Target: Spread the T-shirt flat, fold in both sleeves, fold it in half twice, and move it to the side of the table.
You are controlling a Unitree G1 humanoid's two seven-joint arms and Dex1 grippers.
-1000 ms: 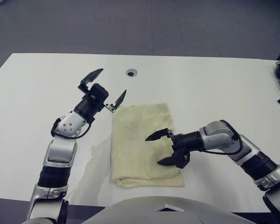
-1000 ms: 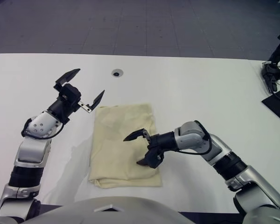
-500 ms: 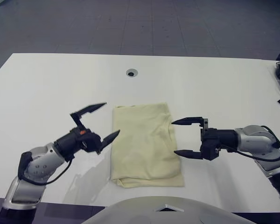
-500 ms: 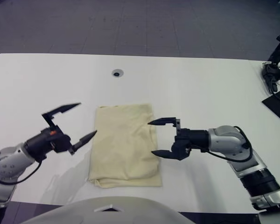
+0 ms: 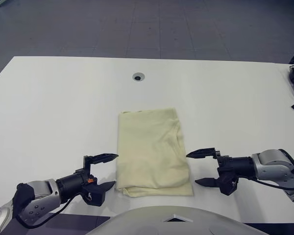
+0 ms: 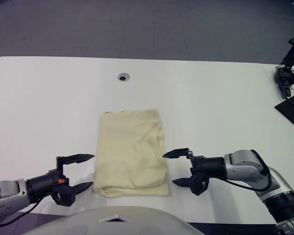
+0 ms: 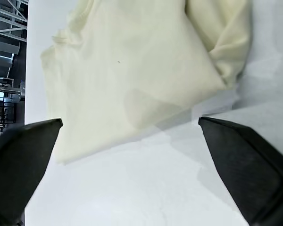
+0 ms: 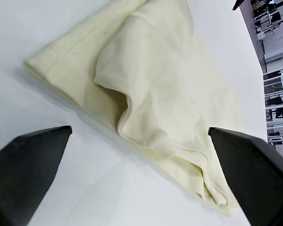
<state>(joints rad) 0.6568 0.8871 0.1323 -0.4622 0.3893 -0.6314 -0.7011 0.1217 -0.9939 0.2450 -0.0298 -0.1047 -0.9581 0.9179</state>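
On worktop (image 5: pixel 49 98), centre toward near edge: T-shirt (image 5: pixel 151 149). Just left of its near corner, not touching: left claw (image 5: pixel 115 170). Just right of its near corner, not touching: right claw (image 5: pixel 192 168). Behind T-shirt, well apart: cable hole (image 5: pixel 137 76).

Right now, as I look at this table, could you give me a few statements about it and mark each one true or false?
1. The pale yellow cloth T-shirt lies folded on the white table. True.
2. The left claw is clamped on the shirt. False: it is open and holds nothing, at the shirt's near left corner.
3. The right claw is open, to the right of the shirt. True.
4. The small round hole in the table is covered by the shirt. False: it lies bare, beyond the shirt's far edge.
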